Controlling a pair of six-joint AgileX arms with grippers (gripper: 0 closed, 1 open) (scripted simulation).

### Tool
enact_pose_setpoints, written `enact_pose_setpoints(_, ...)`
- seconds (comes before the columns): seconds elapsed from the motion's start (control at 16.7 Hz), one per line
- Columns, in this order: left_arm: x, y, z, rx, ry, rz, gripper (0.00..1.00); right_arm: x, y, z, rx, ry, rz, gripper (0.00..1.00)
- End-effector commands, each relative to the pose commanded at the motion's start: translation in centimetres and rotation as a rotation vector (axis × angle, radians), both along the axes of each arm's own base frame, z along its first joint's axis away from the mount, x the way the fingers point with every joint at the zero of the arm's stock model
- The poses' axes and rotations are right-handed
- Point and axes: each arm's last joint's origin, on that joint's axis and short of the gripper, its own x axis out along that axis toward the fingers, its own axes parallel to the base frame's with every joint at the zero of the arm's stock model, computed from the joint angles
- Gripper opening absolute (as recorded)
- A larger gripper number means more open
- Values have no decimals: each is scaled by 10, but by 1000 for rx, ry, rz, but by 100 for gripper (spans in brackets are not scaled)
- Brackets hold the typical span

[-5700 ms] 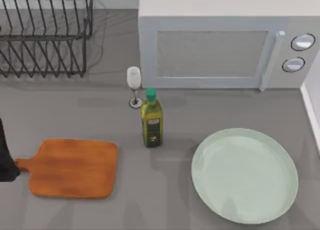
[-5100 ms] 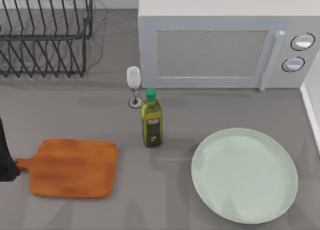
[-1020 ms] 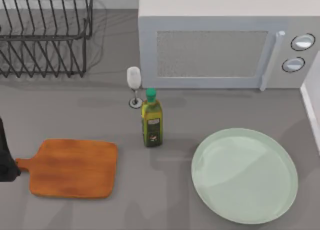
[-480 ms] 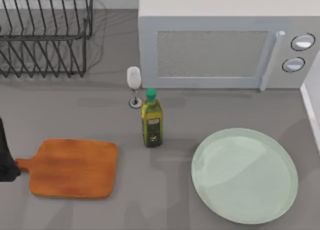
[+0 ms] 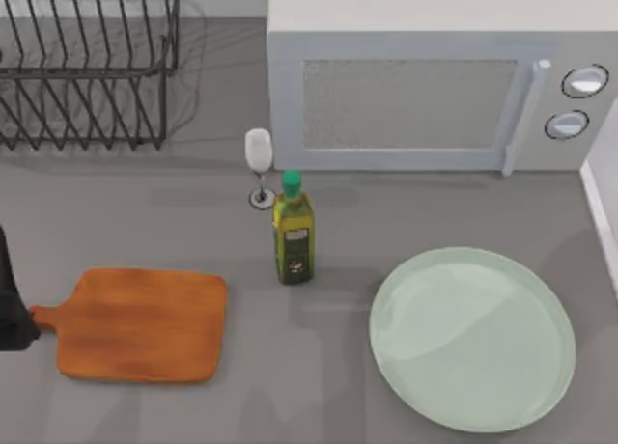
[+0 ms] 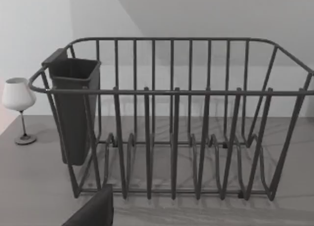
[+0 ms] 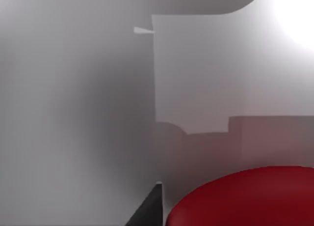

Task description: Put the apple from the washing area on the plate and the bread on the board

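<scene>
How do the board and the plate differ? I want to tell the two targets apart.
The board is orange-brown wood, while the plate is pale mint green. The board is rectangular with rounded corners and a short handle; the plate is round with a shallow raised rim. The board lies at the table's left, the plate at its right, and the plate looks wider. Both lie flat with nothing on them.
</scene>
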Motion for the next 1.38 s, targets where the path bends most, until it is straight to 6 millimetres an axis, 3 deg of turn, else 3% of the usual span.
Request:
enact_pose_setpoints(0.06, 0, 0, 0, 0, 0, 0, 100, 0, 0, 0, 0, 0, 0, 0)
enact_pose_setpoints(0.12, 0, 0, 0, 0, 0, 0, 100, 7, -1, 29, -1, -53, -6, 0)
enact_pose_setpoints(0.3, 0, 0, 0, 0, 0, 0, 100, 10, -2, 42, -2, -58, -5, 0)
enact_pose_setpoints(0.72, 0, 0, 0, 0, 0, 0, 100, 8, -1, 124, 0, -49, -6, 0)
enact_pose_setpoints(1.08, 0, 0, 0, 0, 0, 0, 100, 7, -1, 127, 1, -50, -7, 0)
enact_pose_setpoints(1.38, 0, 0, 0, 0, 0, 0, 100, 8, 22, 162, -22, -89, -51, 0)
